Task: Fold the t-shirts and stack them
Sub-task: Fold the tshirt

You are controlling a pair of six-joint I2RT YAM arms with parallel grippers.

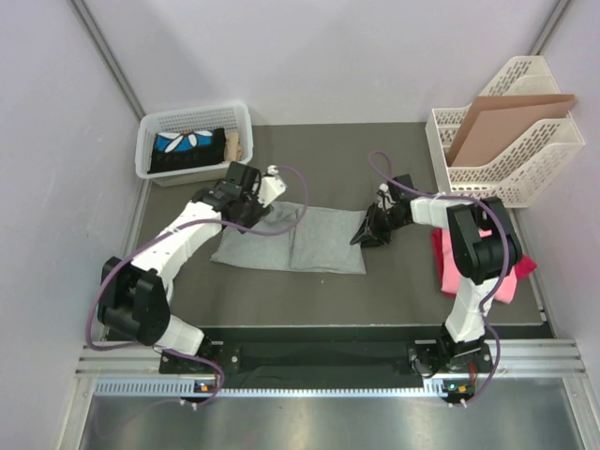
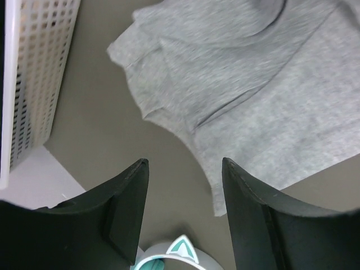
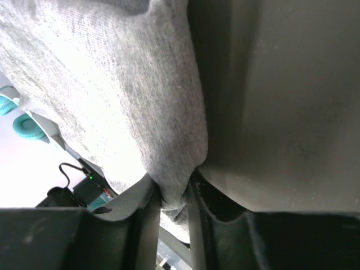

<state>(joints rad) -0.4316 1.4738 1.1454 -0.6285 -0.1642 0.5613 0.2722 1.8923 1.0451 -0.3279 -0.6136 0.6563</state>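
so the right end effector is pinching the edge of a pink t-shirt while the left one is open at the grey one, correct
Not the pink one. The right wrist view shows grey cloth pinched in the right end effector, so it grips the grey t-shirt. The pink t-shirts lie by that arm's base. The left end effector is indeed open at the grey one.

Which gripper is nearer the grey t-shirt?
Right. The right gripper is pinching the grey t-shirt at its right edge; the left gripper is open beside its far-left corner, not touching.
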